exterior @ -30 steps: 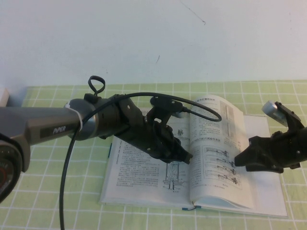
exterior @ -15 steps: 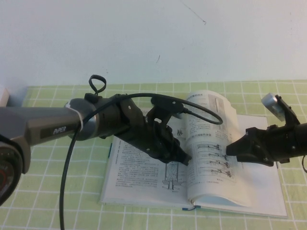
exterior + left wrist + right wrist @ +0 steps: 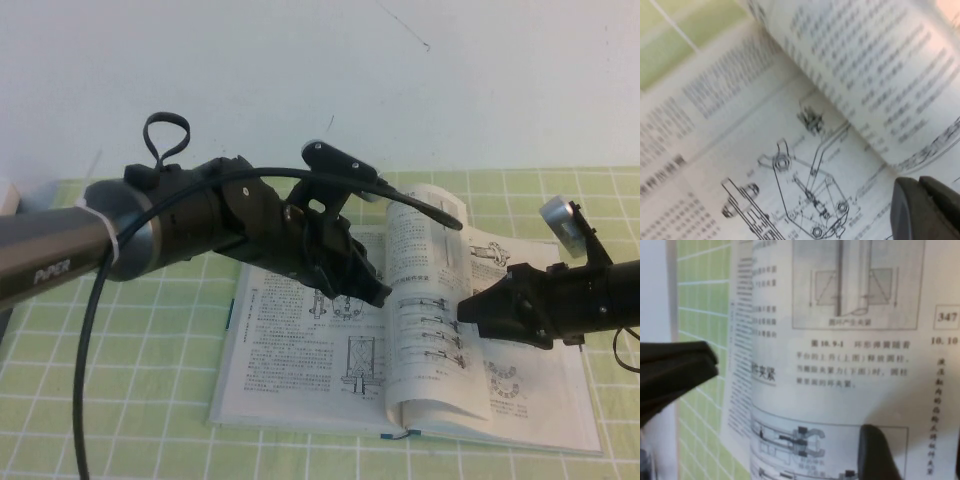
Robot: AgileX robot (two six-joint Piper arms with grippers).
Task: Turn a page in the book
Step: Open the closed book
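Note:
The book (image 3: 300, 370) lies open on the green checked cloth. The page (image 3: 430, 290) with small text and rows of tool diagrams stands curled up near the spine, and gear drawings (image 3: 503, 378) show on the leaf beneath it. My right gripper (image 3: 467, 310) is open at the page's lifted right edge. One finger (image 3: 877, 455) lies against the paper. My left gripper (image 3: 383, 295) is shut and empty, hovering well above the left leaf's drawings next to the spine. Its fingers (image 3: 927, 210) are raised high over a linkage drawing (image 3: 805, 200).
The green checked cloth (image 3: 120, 380) surrounds the book, with a white wall behind. My left arm (image 3: 190, 225) and its black cable (image 3: 95, 330) cross above the book's left half. The left gripper's tip also shows in the right wrist view (image 3: 675, 365).
My right gripper has moved left, pushing the page up and towards the spine; the gear drawings beneath have come into view. My left arm has risen well off the left leaf.

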